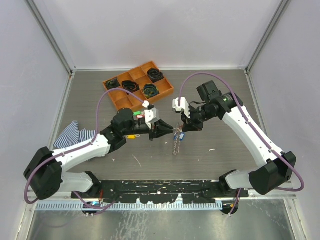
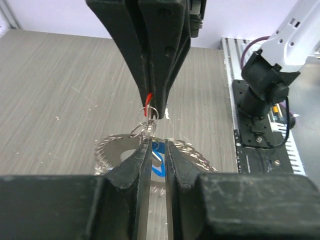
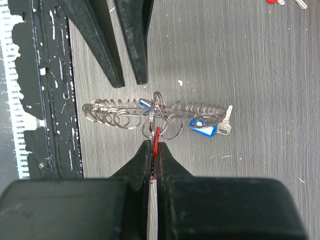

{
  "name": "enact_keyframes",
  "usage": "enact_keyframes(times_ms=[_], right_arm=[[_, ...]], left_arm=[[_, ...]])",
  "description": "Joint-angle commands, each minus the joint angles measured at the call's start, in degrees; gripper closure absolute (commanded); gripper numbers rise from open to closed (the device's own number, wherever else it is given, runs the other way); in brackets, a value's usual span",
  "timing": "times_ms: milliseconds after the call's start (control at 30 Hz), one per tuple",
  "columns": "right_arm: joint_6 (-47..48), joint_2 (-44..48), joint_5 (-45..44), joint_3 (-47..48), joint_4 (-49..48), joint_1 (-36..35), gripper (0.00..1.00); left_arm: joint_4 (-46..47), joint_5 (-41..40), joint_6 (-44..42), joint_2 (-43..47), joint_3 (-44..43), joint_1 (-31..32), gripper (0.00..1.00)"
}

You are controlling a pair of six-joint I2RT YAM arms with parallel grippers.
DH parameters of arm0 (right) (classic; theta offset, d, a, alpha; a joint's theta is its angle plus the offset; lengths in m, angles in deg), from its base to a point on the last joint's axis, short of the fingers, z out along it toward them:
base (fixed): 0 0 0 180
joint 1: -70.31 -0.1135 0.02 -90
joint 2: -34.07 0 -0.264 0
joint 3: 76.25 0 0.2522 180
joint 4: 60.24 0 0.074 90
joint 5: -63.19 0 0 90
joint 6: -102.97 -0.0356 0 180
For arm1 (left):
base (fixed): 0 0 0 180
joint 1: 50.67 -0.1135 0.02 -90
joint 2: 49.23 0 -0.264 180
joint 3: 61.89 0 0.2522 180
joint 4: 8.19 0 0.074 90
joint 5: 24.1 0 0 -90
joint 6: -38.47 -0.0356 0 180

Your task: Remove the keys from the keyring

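- Left gripper [image 2: 157, 146] had its jaws a narrow slot apart, not clamped on anything I could make out. A blue tag [image 2: 158, 162] showed right in that slot, so my guess was it was lining up to nip that key.
- Next over, the keyring [image 3: 102, 111] dangled above the middle of the table [image 1: 225, 100], between the two grippers, with its spiky coil edge-on and the keys [image 3: 225, 119] strung along it. Couldn't tell if its low end touched the wood.
- Right gripper [image 3: 154, 146] was clenched tight on a red tag [image 2: 148, 101], and the whole bunch hung off that pinch. Looked to me like it was playing anchor, keeping things steady so the other side could tug a key free.
- Orange tray [image 1: 124, 101] sat at the back, left of centre. Going across it, four compartments each had a black coiled bundle [image 1: 131, 86], and the rest looked bare. No keys in there that I could see.
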Motion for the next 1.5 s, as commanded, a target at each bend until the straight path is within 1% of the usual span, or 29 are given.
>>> enact_keyframes(times_ms=[0,100,267,500,700,733,867,1067,1467], right_arm=[[0.4,2.4,2.7,0.6,-1.2,0.2,0.99],[0.4,2.3,3.0,0.7,-1.2,0.3,0.99],[0.4,2.1,3.3,0.9,-1.0,0.3,0.99],[0.5,2.1,3.6,1.1,-0.9,0.4,0.99],[0.6,2.0,4.0,1.0,-0.8,0.4,0.99],[0.6,1.9,4.0,1.0,-0.7,0.4,0.99],[0.9,1.9,4.2,1.0,-0.5,0.4,0.99],[1.3,2.2,4.5,1.0,-0.3,0.5,0.99],[1.6,2.4,5.3,0.6,-0.1,0.4,0.99]], left_arm=[[6.7,4.6,4.2,0.1,-0.8,-0.2,0.83],[6.0,4.5,4.1,0.1,-0.9,-0.1,0.82],[3.7,3.1,2.6,0.1,-2.1,-0.1,0.75],[2.7,4.0,5.2,0.1,-1.3,0.4,0.79],[4.9,3.4,6.8,0.1,1.1,1.6,0.84],[5.1,3.6,6.9,-1.3,1.1,1.6,0.85],[4.7,3.2,5.8,-3.5,0.7,1.6,0.84],[1.5,1.5,2.9,-4.8,-0.8,1.3,0.82],[2.0,2.0,4.3,-5.8,-2.8,0.9,0.79]])
